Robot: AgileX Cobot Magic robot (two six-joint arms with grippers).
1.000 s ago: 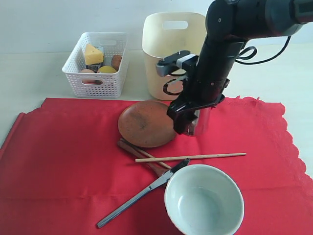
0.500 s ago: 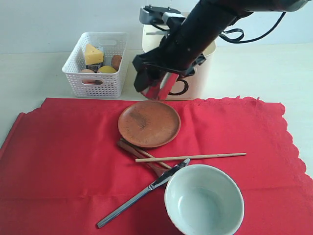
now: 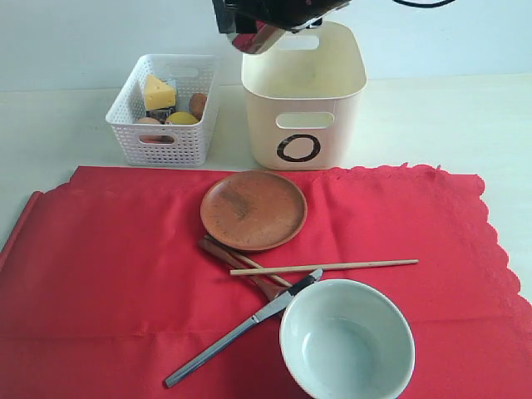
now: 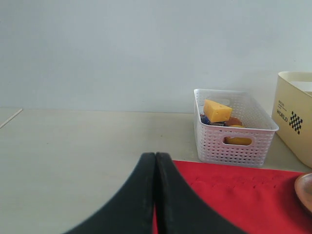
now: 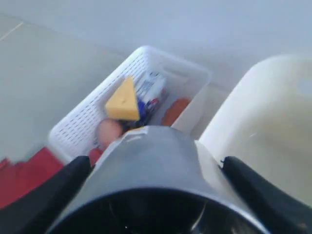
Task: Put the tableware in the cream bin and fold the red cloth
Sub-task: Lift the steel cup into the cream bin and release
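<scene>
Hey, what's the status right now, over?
Right jaws clamped on steel cup, high by cream bin rim. Left jaws shut, empty. On red cloth: plate, bowl, knife, chopsticks. Bin mouth clear.

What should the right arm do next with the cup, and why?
Probably shift the right end effector sideways until the steel cup hangs over the middle of the cream bin; it now sits above the rim nearest the white basket.
</scene>
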